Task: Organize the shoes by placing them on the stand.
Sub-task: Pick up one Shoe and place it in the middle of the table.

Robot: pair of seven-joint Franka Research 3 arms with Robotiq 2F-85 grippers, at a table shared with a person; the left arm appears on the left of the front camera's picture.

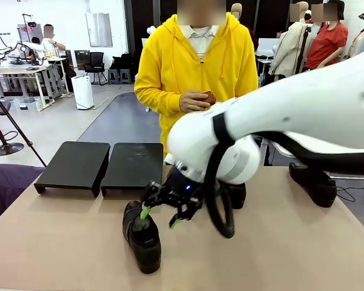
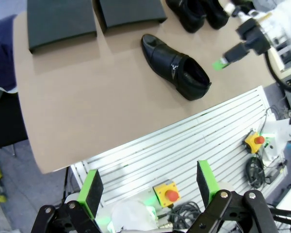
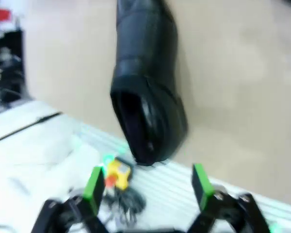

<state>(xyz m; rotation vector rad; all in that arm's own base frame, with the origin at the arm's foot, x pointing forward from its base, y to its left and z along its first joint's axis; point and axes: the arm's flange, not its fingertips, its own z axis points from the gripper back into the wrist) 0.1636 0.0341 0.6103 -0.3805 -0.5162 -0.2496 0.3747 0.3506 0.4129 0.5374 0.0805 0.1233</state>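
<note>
While my right gripper (image 1: 159, 217) hangs open and empty, I see one black shoe (image 1: 142, 239) lying on the table (image 1: 60, 242) just beneath it.

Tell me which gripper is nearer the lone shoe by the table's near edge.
Right. The right gripper hovers open just above the shoe; the left gripper sits back off the table's near edge, well clear.

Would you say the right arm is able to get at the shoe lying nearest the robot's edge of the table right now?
Probably yes: the right gripper hangs open just over that shoe, at its heel end, with nothing between them.
</note>
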